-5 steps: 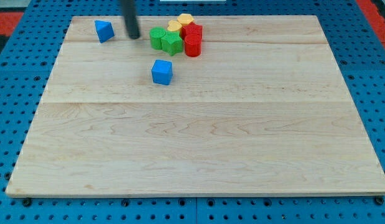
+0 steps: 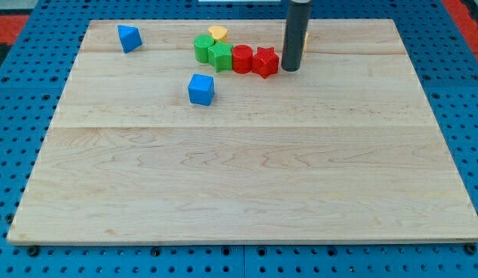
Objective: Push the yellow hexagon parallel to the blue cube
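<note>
My tip [image 2: 290,69] rests on the board just right of a red star [image 2: 265,62], close to it or touching. The blue cube [image 2: 201,89] sits alone, below and left of the cluster. A yellow block [image 2: 218,32], shape unclear, lies at the top of the cluster, behind a green cylinder [image 2: 201,48] and a green block [image 2: 220,55]. A red cylinder [image 2: 242,59] stands between the green block and the red star. A thin sliver of yellow [image 2: 306,35] shows at the rod's right edge; the rest of it is hidden behind the rod.
A blue triangular block [image 2: 129,37] sits near the board's top left corner. The wooden board [image 2: 246,185] lies on a blue pegboard surface. The rod [image 2: 296,31] comes down from the view's top.
The rod has moved from left of the cluster to its right side. The red blocks now stand in a row, further right. One yellow block has left the cluster's top.
</note>
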Robot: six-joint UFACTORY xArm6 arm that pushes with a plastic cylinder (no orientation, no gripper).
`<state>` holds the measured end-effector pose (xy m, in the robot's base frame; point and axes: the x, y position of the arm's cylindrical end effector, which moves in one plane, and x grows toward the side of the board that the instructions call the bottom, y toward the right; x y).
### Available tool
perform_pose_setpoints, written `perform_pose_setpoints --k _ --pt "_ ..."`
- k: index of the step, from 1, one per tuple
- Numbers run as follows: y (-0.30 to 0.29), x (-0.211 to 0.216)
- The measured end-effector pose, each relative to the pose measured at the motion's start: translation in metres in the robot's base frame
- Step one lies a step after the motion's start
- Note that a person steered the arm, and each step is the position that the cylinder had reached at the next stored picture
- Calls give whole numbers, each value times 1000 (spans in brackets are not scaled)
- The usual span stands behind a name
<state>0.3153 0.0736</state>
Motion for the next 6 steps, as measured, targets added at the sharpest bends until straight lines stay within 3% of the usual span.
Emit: perform_pose_setpoints --k 1,2,3,4,5,6 --pt "62 -30" --pt "105 -93" --pt "46 -103" --pt "0 -43" --pt "1 23" --pt "-9 57"
